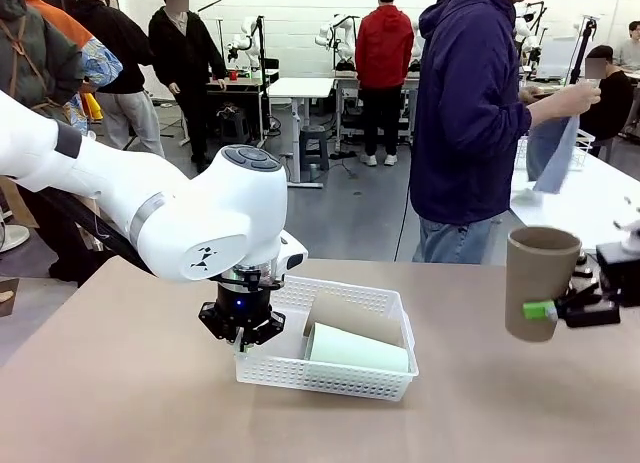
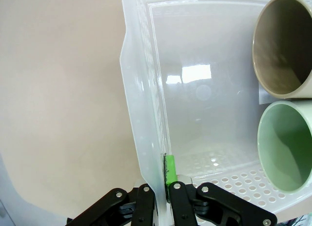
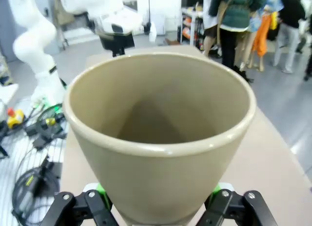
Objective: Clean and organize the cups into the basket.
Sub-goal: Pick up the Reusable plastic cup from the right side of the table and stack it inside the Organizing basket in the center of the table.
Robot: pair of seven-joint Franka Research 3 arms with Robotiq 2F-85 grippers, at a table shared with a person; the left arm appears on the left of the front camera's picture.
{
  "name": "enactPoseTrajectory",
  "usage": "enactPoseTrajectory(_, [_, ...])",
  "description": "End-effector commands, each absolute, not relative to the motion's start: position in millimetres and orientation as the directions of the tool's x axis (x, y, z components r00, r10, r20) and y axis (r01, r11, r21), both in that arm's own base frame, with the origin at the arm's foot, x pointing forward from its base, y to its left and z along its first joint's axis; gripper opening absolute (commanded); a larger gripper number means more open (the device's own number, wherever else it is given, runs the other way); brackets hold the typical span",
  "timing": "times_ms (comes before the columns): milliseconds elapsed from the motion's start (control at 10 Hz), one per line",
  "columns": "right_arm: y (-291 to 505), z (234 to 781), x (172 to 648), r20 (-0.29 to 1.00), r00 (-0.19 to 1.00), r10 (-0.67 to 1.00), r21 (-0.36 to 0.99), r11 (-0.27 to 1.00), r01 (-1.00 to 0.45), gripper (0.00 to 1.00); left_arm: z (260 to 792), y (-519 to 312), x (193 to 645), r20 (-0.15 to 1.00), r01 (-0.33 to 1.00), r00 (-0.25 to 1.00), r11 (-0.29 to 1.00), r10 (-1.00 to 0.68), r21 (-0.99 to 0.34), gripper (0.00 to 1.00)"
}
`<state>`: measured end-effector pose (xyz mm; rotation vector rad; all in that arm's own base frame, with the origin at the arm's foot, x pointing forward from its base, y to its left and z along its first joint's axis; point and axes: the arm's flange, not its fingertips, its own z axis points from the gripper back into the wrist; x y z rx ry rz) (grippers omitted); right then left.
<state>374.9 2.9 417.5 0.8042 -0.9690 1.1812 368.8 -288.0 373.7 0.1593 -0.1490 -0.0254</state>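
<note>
My left gripper (image 1: 243,335) pinches the basket (image 1: 330,375) wall; my right gripper (image 1: 545,310) clamps a tan cup (image 1: 540,273).
Table (image 1: 120,383): matte tan top, open room in front & either side of basket. Basket: white plastic, lattice sides, glossy smooth floor, bare at my left end; mint cup (image 1: 355,351) & beige cup (image 1: 350,318) lie side by side at its other end. Left fingers (image 2: 170,171) squeeze the short wall, one inside, one outside. Tan cup: tapered, matte, upright, well apart from basket.

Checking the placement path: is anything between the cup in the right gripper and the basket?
Nothing visible stands between the held cup and the basket. A tan cup and a green cup lie in its right half.
</note>
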Motion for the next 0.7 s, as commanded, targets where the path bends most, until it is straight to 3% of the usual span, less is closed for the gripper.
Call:
enactPoseTrajectory(0, [31,474,356,0.909,0.130,0.396,0.033,0.242,-0.970,0.46,372,-289,367,0.147,0.016,0.988,0.985,-0.042,0.172,0.00])
enactPoseTrajectory(600, [40,515,342,0.918,0.086,0.388,-0.013,0.244,-0.970,0.46,372,-289,367,0.147,0.016,0.988,0.985,-0.042,0.172,0.00])
